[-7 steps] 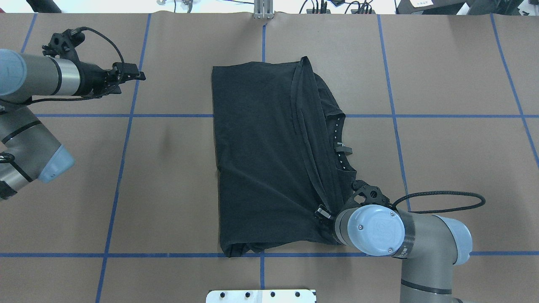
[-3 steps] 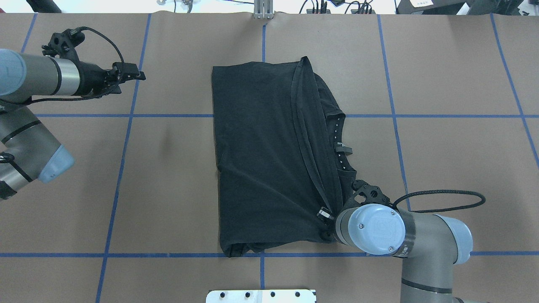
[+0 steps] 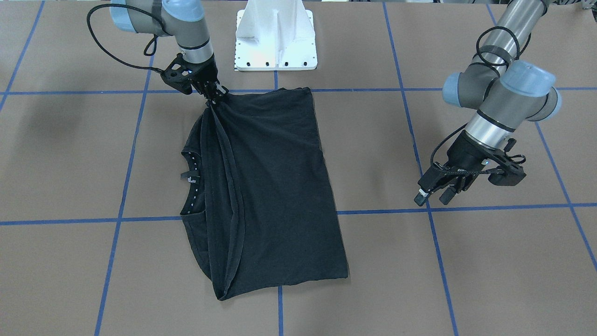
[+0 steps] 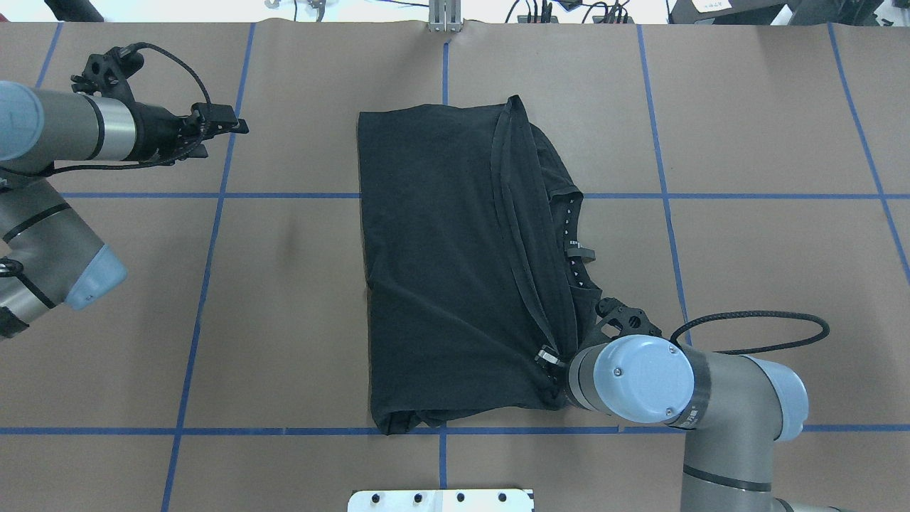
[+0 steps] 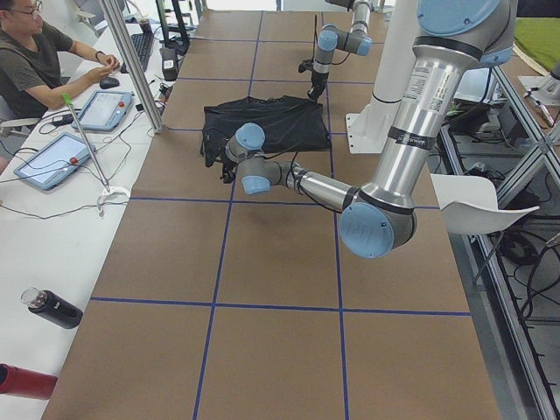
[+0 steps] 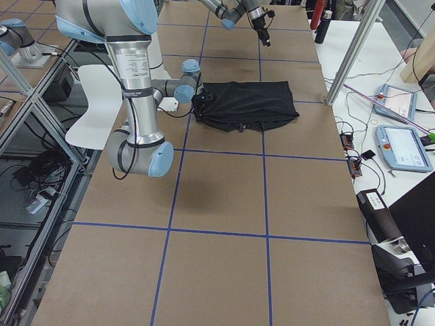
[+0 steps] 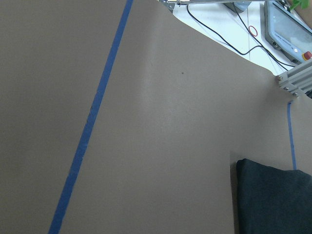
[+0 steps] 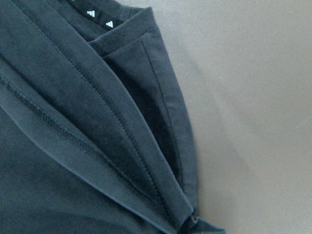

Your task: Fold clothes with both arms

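1. The left arm (image 4: 64, 131) reaches in over the table (image 4: 284, 320), which is covered in brown paper.
2. The left gripper (image 3: 433, 199) hangs well above the paper. Its two fingers stand apart with nothing between them, and a blue tape line (image 3: 382, 211) runs under its tips.
3. The black T-shirt (image 4: 434, 270) lies well apart from that gripper, off to the robot's right. The left wrist camera catches only one corner of it, at the lower right of its view.
4. The shirt is folded into a rough rectangle and lies flat, with plain black cloth facing up. Most of it spreads to the left of the right gripper (image 4: 547, 359).
5. The right gripper is clamped on a bunched piece of the shirt's edge, at the corner nearest the robot on its right side.
6. From that pinch, doubled hems fan out in tight ridges, running away from the gripper toward the far edge.
7. The collar (image 4: 572, 249) sits just beyond the gripper, with small white marks along its inside band.
8. The right arm (image 4: 739, 405) stands behind the pinch. Its black cable (image 4: 753, 334) loops out to the right.
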You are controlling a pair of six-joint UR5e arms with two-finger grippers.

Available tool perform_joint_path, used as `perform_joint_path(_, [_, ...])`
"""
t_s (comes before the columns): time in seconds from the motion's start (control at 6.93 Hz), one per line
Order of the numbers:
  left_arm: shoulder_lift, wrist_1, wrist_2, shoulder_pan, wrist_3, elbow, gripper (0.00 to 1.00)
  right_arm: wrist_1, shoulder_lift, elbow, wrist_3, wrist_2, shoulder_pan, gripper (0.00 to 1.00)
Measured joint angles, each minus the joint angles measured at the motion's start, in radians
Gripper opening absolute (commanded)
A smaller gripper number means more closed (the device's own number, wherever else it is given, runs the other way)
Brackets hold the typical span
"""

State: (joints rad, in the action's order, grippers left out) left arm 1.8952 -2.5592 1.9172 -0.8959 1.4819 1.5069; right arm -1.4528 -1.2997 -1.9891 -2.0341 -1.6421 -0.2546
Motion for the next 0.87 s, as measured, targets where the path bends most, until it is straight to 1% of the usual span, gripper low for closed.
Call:
perform_joint_path(0.29, [-0.005,0.003,-0.012,0.046,0.191,0.079,0.99,-0.001,-0.002,-0.008,0.0,-0.032,-0.009,0.0])
perform_joint_path(0.43, [-0.02,0.004,-0.058,0.109,0.326,0.138,0.97,0.0,-0.003,-0.009,0.0,-0.045,-0.012,0.0])
perform_joint_path(0.58, [-0.047,0.017,-0.119,0.186,0.432,0.205,0.98,0.001,-0.005,-0.009,0.0,-0.051,-0.013,0.0])
perform_joint_path(0.72, [-0.08,0.054,-0.141,0.244,0.495,0.286,0.98,0.002,-0.006,-0.01,0.0,-0.053,-0.014,0.0])
perform_joint_path(0.87, [-0.106,0.096,-0.132,0.291,0.528,0.358,0.99,0.003,-0.006,-0.01,0.0,-0.054,-0.014,0.0])
